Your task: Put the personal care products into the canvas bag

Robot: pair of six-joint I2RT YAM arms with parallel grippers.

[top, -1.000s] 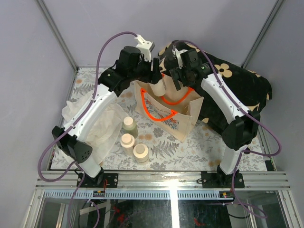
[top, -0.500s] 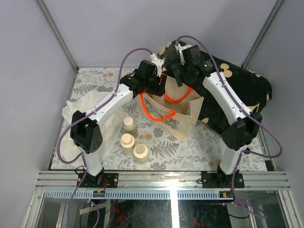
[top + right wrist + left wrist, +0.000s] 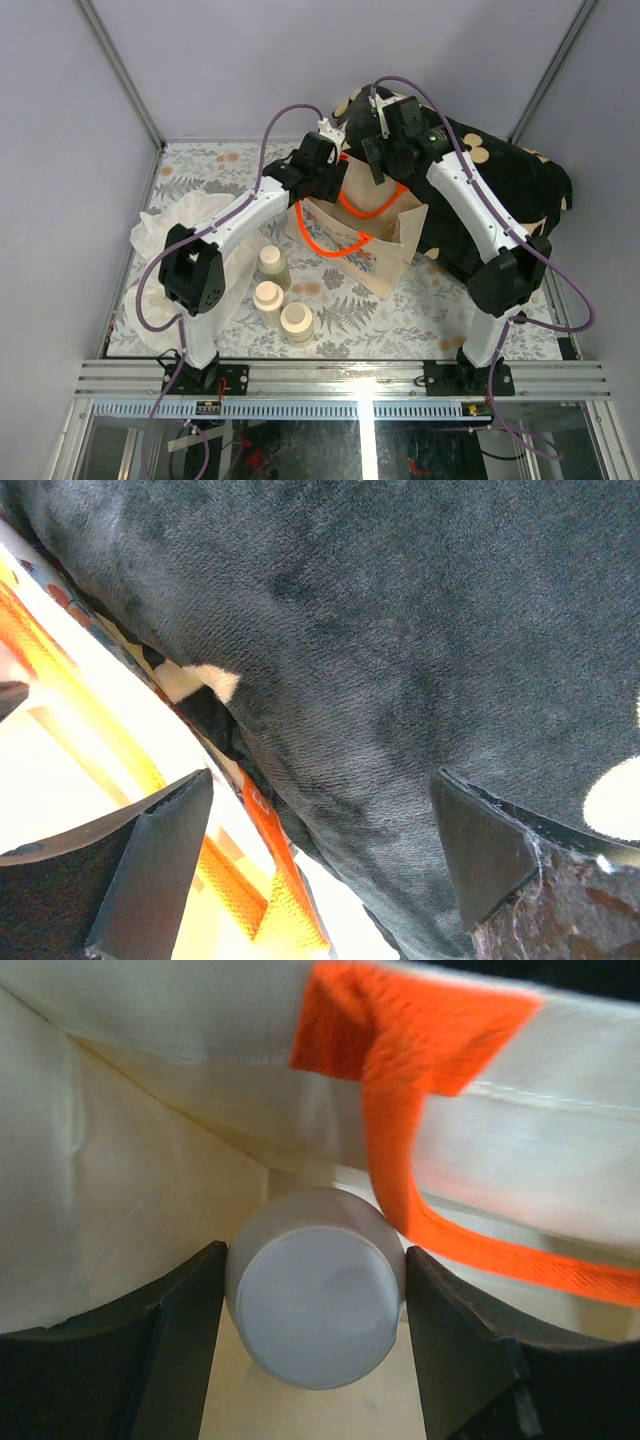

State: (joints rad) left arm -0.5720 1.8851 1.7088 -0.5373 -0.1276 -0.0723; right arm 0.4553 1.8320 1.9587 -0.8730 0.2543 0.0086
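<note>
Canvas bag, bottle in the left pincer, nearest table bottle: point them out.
canvas bag [image 3: 375, 265]: top view, printed front wall.
held bottle [image 3: 315, 1315]: left wrist view, cap top.
nearest table bottle [image 3: 296, 320]: top view, cap top.

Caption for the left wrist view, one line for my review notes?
Left tool holds a cream-capped bottle inside the canvas bag, beside its orange handle.

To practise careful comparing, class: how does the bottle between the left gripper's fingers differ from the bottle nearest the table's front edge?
The gripped bottle is clamped by the left gripper; the front bottle stands free, untouched. The gripped bottle is inside the canvas bag; the front bottle is outside it on the table. Both have round pale caps.
</note>
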